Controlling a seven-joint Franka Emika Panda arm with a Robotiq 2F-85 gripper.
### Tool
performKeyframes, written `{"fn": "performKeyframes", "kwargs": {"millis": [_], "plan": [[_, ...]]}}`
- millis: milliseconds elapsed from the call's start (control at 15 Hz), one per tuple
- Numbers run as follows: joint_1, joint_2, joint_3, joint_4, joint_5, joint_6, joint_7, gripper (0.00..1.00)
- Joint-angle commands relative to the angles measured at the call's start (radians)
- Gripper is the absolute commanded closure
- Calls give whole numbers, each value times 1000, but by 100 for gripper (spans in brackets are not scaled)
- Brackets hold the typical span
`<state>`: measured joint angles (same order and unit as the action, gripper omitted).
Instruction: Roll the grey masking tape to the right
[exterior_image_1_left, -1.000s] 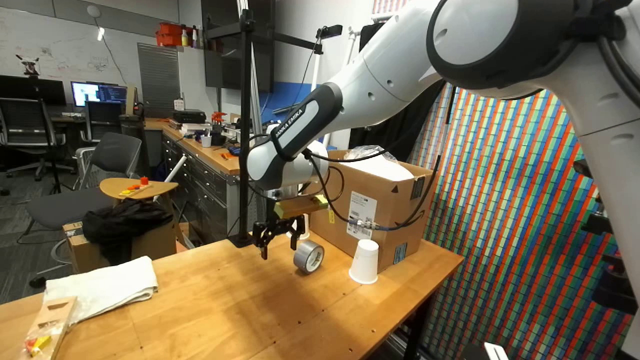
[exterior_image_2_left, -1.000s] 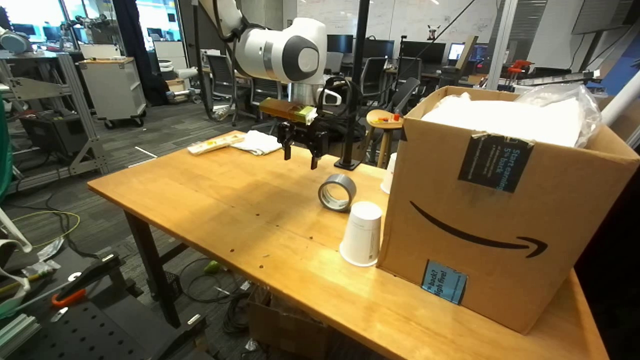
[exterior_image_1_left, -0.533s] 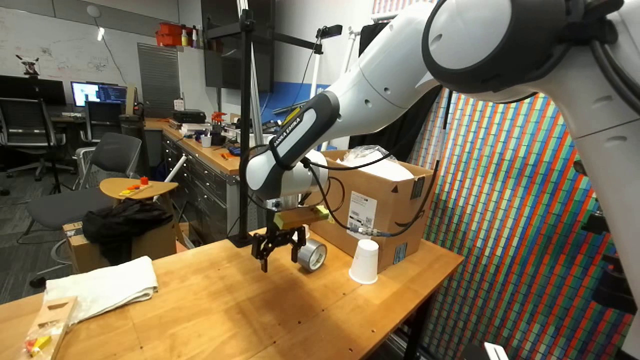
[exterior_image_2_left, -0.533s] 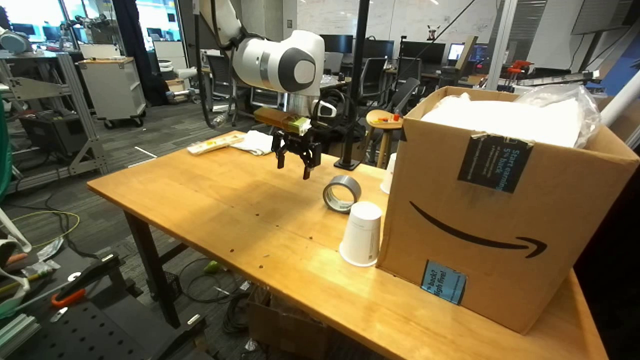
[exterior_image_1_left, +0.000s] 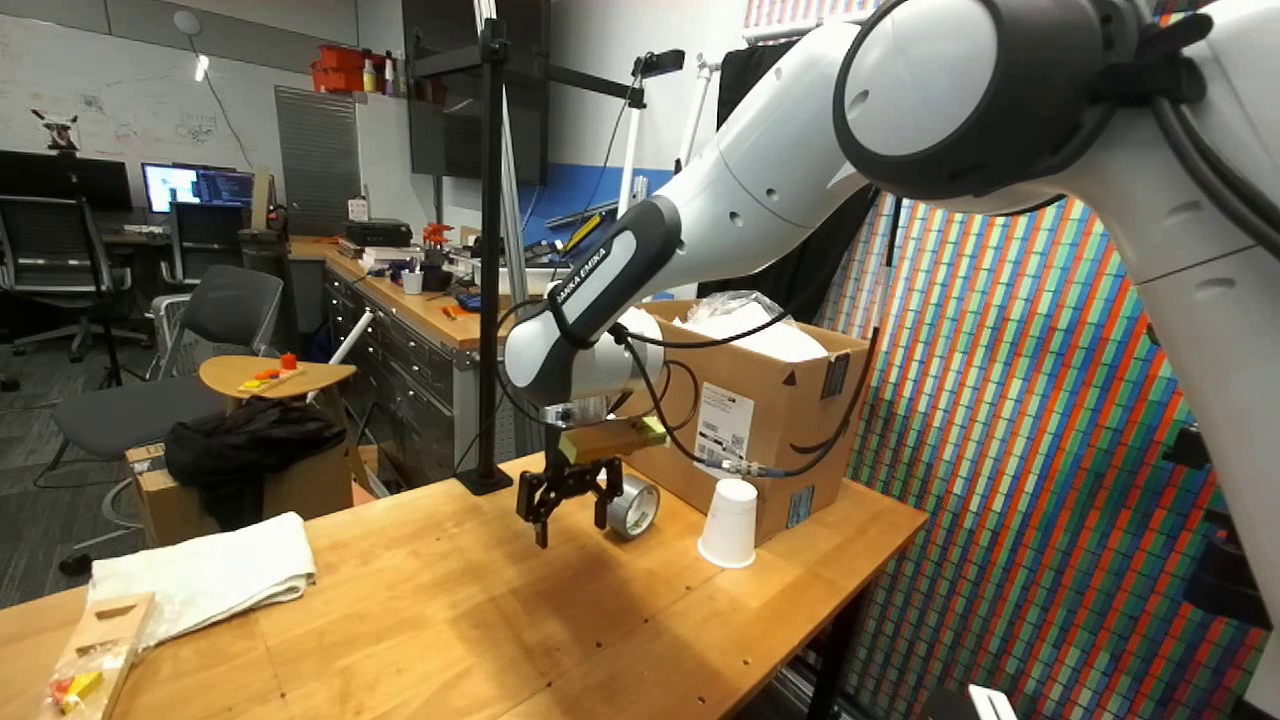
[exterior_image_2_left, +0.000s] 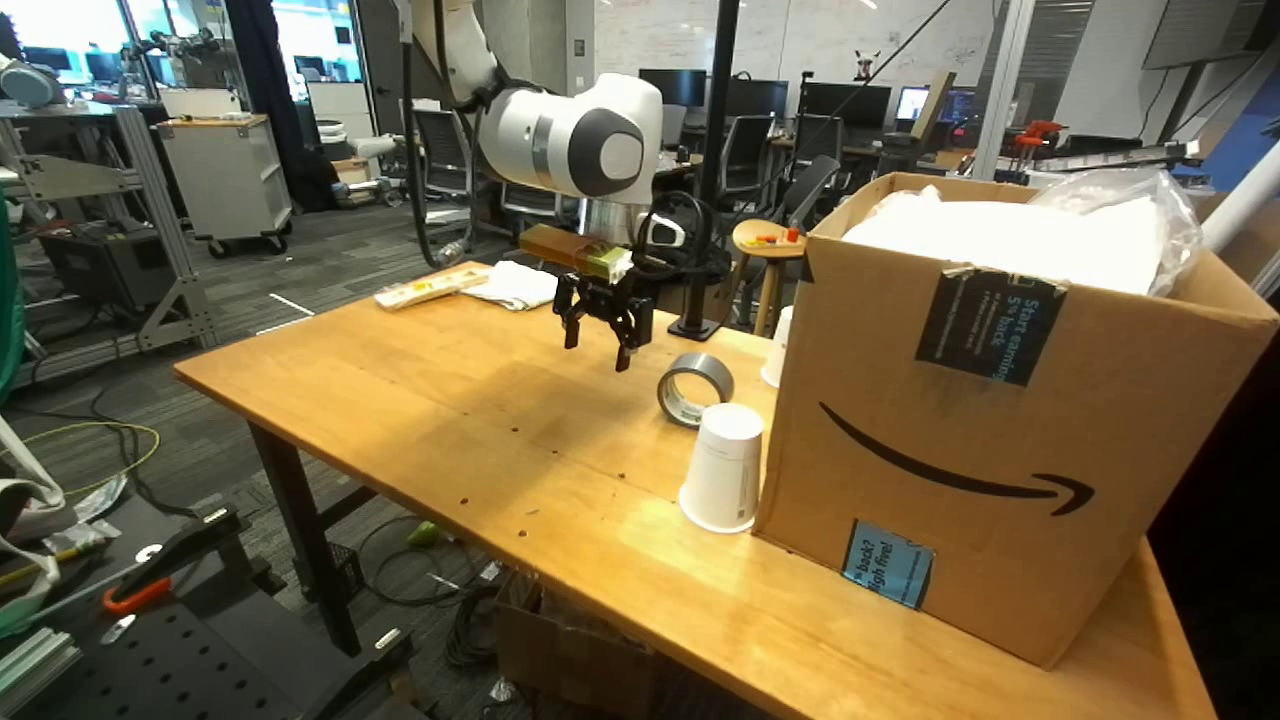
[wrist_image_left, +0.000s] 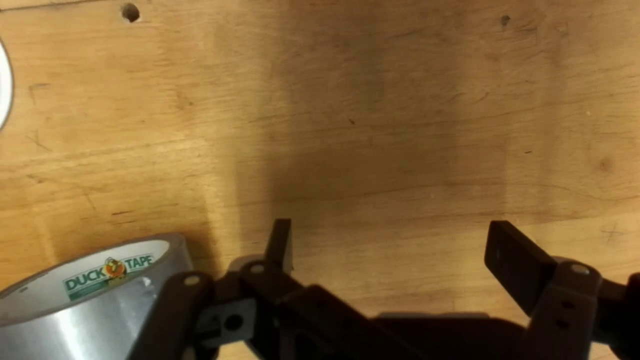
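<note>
The grey duct tape (exterior_image_1_left: 624, 512) stands on its edge on the wooden table, its hollow facing sideways. An exterior view shows the silver ring (exterior_image_2_left: 712, 370) just behind an upturned white cup. My gripper (exterior_image_1_left: 571, 528) hangs low over the table beside the tape, a gap showing between the fingers and the roll in that view. Seen from the wrist, the tape (wrist_image_left: 95, 320) lies at lower left, outside the left finger, partly covered by the gripper's linkage. The gripper (wrist_image_left: 390, 227) is open with bare wood between its fingertips. The finger does not touch the tape.
A white cup (exterior_image_2_left: 722, 470) stands upside down by a large cardboard box (exterior_image_2_left: 900, 400); another cup (exterior_image_2_left: 782, 350) is partly hidden behind the box. A black post (exterior_image_1_left: 485, 480) rises at the table's edge. Farther off lie a white cloth (exterior_image_1_left: 205, 570) and wooden tray (exterior_image_1_left: 100, 650).
My gripper has come down and, lately, shifted toward the tape's side. The tape has moved a little to the right in both exterior views, still on its edge. Cups and box stay put.
</note>
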<state>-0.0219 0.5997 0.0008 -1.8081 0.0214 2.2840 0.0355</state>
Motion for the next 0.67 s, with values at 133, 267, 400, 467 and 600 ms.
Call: {"fn": "performKeyframes", "kwargs": {"millis": [133,267,400,467,600], "plan": [[-20,35,-21,80,-6,-38,-32,0],[-28,51,-24,112,-7,-50,-41,0],[-37,75,-25,150,-5,-68,-49,0],[-43,87,-26,169,-3,-77,-53,0],[-51,107,-29,202,-1,-96,-52,0]]}}
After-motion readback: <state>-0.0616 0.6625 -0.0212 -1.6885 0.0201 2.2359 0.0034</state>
